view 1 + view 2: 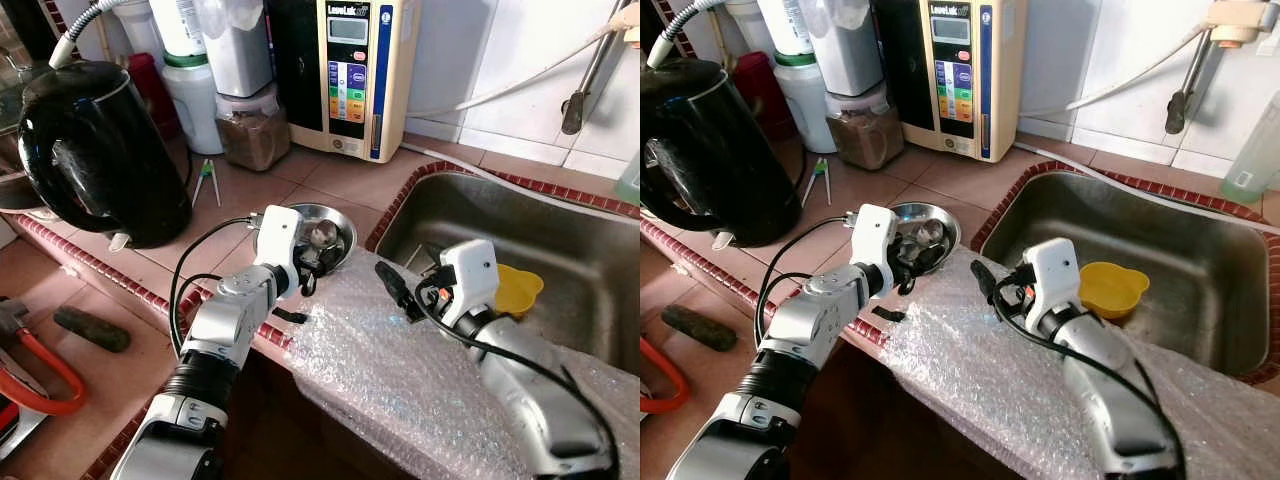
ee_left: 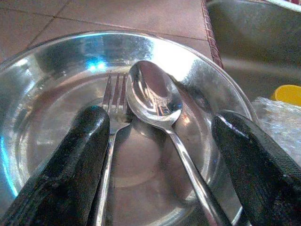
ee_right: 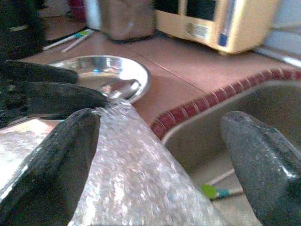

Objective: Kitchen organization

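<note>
A shallow steel dish (image 1: 340,222) sits on the tiled counter beside the sink. A spoon (image 2: 153,96) and a fork (image 2: 113,96) lie side by side in the dish (image 2: 51,84). My left gripper (image 1: 318,258) is open and reaches down into the dish, one finger (image 2: 70,165) on the fork side, the other (image 2: 256,169) beyond the spoon's handle. My right gripper (image 1: 400,290) is open above the sheet of bubble wrap (image 1: 390,370) at the sink's rim, with nothing between its fingers (image 3: 51,165).
A black kettle (image 1: 90,150) stands at the left. A jar (image 1: 250,125) and a cream water machine (image 1: 350,75) line the back wall. A yellow cup (image 1: 515,290) lies in the steel sink (image 1: 560,230). Pliers (image 1: 35,365) and a dark object (image 1: 90,328) lie on the lower ledge.
</note>
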### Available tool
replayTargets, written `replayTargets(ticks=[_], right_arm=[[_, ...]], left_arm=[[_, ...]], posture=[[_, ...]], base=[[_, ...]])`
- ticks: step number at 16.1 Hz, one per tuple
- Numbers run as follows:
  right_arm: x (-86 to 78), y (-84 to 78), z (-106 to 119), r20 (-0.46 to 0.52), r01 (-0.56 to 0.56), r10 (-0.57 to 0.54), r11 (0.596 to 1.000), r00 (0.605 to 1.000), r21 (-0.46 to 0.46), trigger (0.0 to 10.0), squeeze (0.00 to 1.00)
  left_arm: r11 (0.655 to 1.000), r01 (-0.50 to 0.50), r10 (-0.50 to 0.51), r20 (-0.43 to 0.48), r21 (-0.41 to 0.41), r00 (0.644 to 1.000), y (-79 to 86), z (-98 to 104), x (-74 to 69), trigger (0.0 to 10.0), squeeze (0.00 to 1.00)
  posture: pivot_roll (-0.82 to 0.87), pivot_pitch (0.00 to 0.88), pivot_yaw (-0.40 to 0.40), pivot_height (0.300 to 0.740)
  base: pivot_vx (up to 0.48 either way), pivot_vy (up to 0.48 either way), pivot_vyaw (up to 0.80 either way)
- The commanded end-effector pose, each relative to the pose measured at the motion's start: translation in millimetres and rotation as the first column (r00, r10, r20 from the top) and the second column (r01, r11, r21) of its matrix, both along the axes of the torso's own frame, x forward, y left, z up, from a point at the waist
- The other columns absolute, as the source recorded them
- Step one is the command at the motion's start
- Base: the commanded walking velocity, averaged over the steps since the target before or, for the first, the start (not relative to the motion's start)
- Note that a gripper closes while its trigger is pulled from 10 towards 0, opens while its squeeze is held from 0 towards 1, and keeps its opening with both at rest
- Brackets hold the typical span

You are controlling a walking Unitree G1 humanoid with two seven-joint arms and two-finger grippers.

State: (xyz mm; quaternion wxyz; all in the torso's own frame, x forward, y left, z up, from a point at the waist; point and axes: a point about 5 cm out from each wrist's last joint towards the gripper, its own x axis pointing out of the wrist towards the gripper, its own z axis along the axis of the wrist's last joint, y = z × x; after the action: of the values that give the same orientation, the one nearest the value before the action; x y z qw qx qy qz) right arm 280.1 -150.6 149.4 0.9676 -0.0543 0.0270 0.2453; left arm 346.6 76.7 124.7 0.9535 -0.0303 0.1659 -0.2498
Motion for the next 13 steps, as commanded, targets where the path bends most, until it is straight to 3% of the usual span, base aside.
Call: replayTargets(ticks=[1, 4, 8, 11, 13], right_arm=[[3.7, 1.8, 12, 0.034, -0.045, 0.046, 0.999, 0.998, -0.022, 10.0, 0.0], [6.8, 4.6, 22, 0.05, -0.109, 0.111, 0.993, 0.993, -0.055, 10.0, 0.0], [5.0, 15.1, 23, 0.039, -0.183, 0.186, 0.981, 0.982, -0.068, 10.0, 0.0], [-1.2, 19.4, 16, -0.003, -0.222, 0.223, 0.973, 0.975, -0.062, 10.0, 0.0], [-2.5, 20.1, 12, -0.026, -0.232, 0.231, 0.971, 0.973, -0.057, 10.0, 0.0]], left_arm=[[1.0, 0.005, -0.004, -0.091, 0.009, 0.996, 1.2, -13, -4.7, 0.0, 0.0], [0.999, -0.013, 0.019, -0.134, 0.039, 0.991, 14.1, -16, -3.9, 0.0, 0.0], [0.993, -0.03, 0.052, -0.189, 0.115, 0.981, 46.8, -23, -4.2, 0.0, 0.0], [0.989, -0.01, 0.039, -0.197, 0.147, 0.98, 57.5, -25, -6.5, 0.0, 0.0], [0.991, 0.009, 0.017, -0.196, 0.133, 0.981, 56.2, -23, -7.2, 0.0, 0.0]], posture=[[-0.11, 0.049, 0.094, 0.74], [-0.11, 0.06, 0.086, 0.74], [-0.09, 0.062, 0.076, 0.74], [-0.09, 0.063, 0.068, 0.74], [-0.08, 0.061, 0.066, 0.74]], base=[[0.0, 0.0, 0.0], [0.0, 0.0, 0.0], [0.0, 0.0, 0.0], [0.0, 0.0, 0.0], [0.0, 0.0, 0.0]])
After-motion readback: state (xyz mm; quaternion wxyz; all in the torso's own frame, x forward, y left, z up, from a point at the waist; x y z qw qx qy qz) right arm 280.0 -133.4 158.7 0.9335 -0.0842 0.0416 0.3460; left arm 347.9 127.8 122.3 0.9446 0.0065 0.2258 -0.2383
